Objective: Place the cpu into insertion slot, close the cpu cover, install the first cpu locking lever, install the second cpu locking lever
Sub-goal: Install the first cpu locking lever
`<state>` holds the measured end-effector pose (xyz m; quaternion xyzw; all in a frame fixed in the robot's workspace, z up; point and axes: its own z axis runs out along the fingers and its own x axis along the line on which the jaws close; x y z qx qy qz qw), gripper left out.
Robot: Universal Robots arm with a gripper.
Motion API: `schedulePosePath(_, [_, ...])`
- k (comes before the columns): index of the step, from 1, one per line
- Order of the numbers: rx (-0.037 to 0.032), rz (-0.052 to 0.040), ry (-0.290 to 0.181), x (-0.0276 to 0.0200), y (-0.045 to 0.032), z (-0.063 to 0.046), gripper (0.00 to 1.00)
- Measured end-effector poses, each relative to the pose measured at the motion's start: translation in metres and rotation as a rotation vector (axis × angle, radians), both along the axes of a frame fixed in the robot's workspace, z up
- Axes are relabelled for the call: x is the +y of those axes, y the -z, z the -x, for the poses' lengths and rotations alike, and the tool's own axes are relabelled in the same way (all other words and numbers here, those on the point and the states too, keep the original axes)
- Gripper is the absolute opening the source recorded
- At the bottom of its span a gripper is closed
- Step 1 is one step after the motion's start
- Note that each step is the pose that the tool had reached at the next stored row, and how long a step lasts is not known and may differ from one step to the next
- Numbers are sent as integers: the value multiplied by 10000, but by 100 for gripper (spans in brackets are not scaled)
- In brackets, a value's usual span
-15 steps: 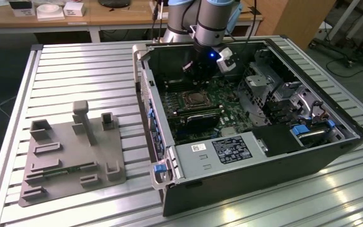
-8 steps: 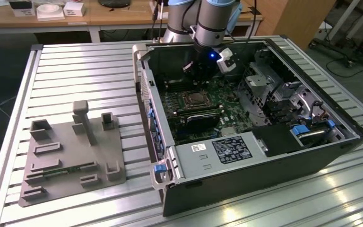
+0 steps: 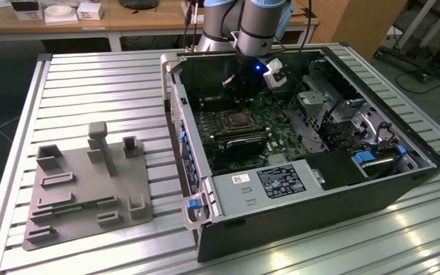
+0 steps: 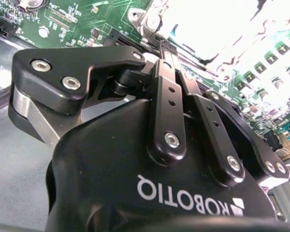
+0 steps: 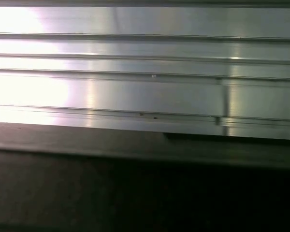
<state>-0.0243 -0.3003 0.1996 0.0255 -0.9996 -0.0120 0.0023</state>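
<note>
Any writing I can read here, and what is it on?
White maker's mark on the gripper body, upside down in the second wrist view: a brand, not quoted.
Black label on the metal box in the exterior view: too small to read.
White sticker beside it: too small.
First wrist view: none.

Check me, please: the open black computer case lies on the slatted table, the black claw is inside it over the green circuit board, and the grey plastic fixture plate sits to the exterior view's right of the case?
Not quite: the grey plastic fixture plate sits to the exterior view's left of the open black computer case, as the exterior view shows; the rest holds.
</note>
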Motion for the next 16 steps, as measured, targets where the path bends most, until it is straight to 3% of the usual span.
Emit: schedulePosePath(16, [1,2,-1,-16,-14,-1,11])
